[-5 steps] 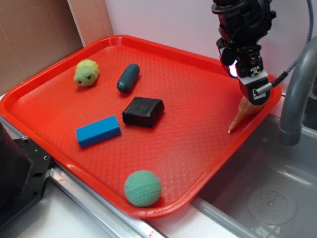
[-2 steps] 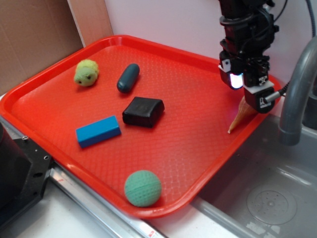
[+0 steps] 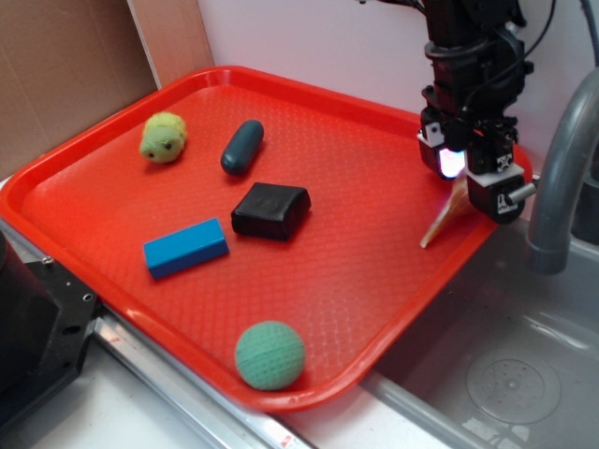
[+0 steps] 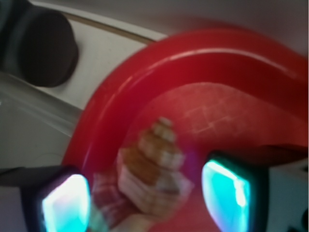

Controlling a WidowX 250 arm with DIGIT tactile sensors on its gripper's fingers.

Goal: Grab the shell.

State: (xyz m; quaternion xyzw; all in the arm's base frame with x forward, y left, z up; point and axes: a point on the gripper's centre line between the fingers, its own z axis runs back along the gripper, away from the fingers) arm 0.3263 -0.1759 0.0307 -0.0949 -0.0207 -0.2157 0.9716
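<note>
The shell (image 3: 438, 224) is tan-orange and lies at the right corner of the red tray (image 3: 356, 281), its pale point toward the front. Its wide end is hidden behind my gripper (image 3: 471, 187) in the exterior view. In the wrist view the shell's ribbed wide end (image 4: 152, 164) sits between my two glowing fingertips, with a gap on each side. My gripper (image 4: 147, 198) is open and low over the tray, straddling the shell.
On the tray lie a black block (image 3: 270, 210), a blue block (image 3: 185, 248), a green ball (image 3: 270, 355), a dark oblong object (image 3: 242, 147) and a yellow-green plush (image 3: 164, 137). A grey faucet (image 3: 560, 178) and the sink (image 3: 505, 355) are just right of the gripper.
My gripper has come down and shifted a little to the right around the shell's wide end. The shell's point has swung slightly to the left.
</note>
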